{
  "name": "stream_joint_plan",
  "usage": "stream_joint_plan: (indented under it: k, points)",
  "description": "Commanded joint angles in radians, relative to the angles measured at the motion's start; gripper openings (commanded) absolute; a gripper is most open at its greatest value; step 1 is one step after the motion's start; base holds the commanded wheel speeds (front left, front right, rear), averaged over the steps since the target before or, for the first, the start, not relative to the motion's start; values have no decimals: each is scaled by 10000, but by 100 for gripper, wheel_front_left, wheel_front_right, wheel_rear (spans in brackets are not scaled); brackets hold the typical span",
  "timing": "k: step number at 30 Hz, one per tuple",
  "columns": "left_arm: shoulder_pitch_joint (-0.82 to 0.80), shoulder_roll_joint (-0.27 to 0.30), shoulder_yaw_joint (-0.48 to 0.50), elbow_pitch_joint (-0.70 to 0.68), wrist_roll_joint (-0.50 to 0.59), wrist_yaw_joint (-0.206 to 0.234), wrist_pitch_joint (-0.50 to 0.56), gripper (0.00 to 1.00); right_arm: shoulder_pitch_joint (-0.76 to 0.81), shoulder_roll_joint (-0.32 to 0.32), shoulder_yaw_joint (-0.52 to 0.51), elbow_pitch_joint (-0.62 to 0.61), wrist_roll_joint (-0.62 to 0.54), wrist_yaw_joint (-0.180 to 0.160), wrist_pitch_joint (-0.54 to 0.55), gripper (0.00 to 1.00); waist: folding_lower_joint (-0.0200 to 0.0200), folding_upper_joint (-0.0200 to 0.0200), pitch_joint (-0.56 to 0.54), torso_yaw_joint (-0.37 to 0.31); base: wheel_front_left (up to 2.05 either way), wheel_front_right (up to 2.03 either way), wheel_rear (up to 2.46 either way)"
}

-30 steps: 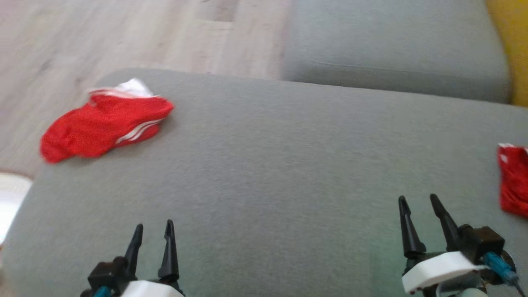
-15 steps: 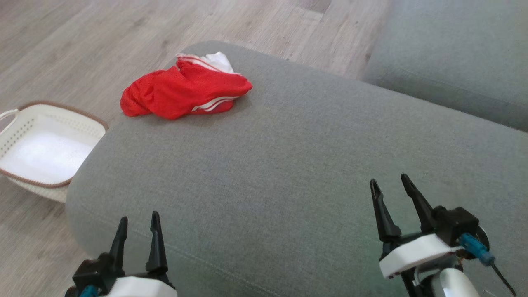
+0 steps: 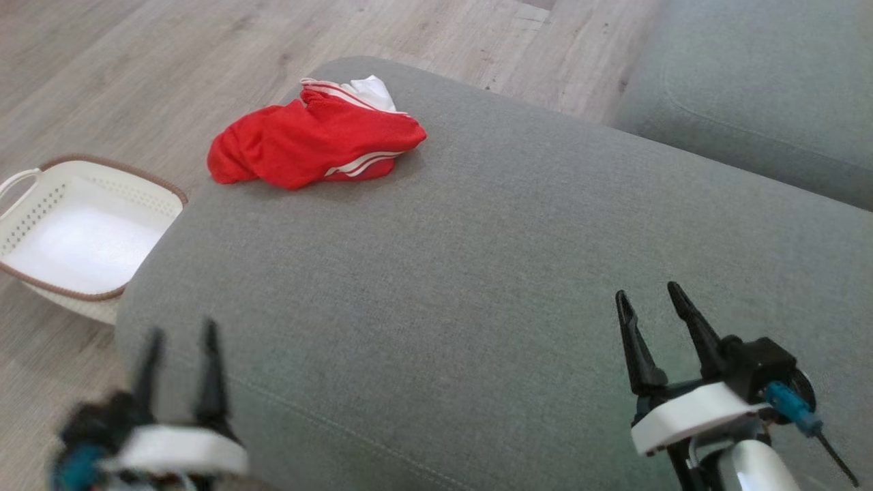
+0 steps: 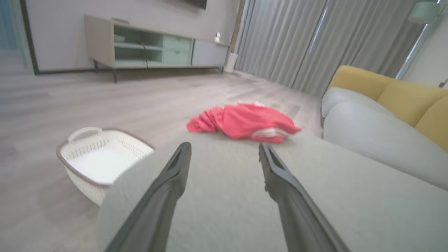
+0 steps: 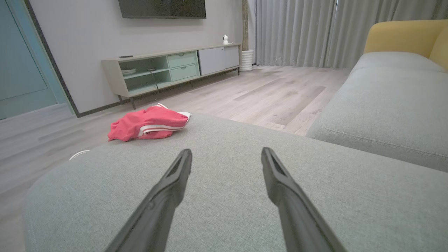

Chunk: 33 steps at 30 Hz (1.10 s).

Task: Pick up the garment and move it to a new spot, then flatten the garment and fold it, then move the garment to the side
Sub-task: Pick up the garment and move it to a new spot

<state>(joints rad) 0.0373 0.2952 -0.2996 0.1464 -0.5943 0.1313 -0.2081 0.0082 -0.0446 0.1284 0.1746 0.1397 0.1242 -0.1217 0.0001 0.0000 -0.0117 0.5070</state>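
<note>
Found the garment [image 3: 310, 140], red with white stripes, bunched at the far left corner of the grey cushion [image 3: 443, 286], tight against the rounded far edge. Traced its long axis roughly left to right across the head view, tilted a little, with the left end lower and the right end higher. Noted the narrower, rumpled end pointing left toward the cushion's rim, the striped end pointing right toward the cushion's middle, and a white patch poking out along the far side. Could not tell whether the left end overhung the rim.

Saw broad bare fabric between the garment and both grippers, clear across the middle and right of the cushion. Marked the drop-offs: wooden floor [image 3: 136, 68] beyond the far edge and down the left side, a white basket [image 3: 82, 239] standing on that floor just beside the left edge, and a gap before the second seat [image 3: 750, 102] at the far right.

Placed the left gripper [image 3: 183, 331], blurred, over the near left corner, close to the rim; fingers spread wide, gripping nothing. Placed the right gripper [image 3: 646, 292] over the near right part of the cushion, well apart from the garment; fingers likewise wide and bare.

From the left wrist, caught the garment [image 4: 241, 122] straight ahead beyond the left gripper [image 4: 224, 145]. From the right wrist, caught the garment [image 5: 147, 126] off to that view's left of the right gripper [image 5: 227, 150].
</note>
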Motion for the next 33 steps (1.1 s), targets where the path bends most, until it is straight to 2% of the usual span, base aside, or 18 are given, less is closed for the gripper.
stream_joint_plan:
  k: [1,8,11,15,20,25,33]
  points:
    - [-1071,506,675,-531,65,-45,48,100,-335,-57,147,-477,-131,65,68,100,-1,0,170,-201,0,0,0]
    - [-3795,2035,1611,-1144,125,-276,923,100,-826,-57,-164,-1747,-1028,65,912,100,-1,0,1624,-1208,0,0,0]
    - [-5249,2557,1768,-883,180,-427,1433,100,-1173,-57,-254,-2301,-1398,65,1249,100,-1,0,2309,-1603,0,0,0]
    - [-7160,2962,1725,54,182,-717,2101,100,-1625,-57,-225,-2925,-1764,65,1654,100,-1,0,3138,-2152,0,0,0]
    - [-8846,2971,1291,1609,-50,-1143,3325,100,-1918,-57,-175,-3494,-2129,65,2069,100,-1,0,4063,-2745,0,0,0]
    - [-9740,2788,745,3197,-68,-1502,4187,100,-1975,-57,-304,-4039,-2592,65,2380,100,-1,0,4918,-3093,0,0,0]
    - [-10003,2226,242,5423,-87,-1805,4265,100,-2056,-56,-403,-4635,-2907,65,2599,100,-1,0,5789,-3300,0,0,0]
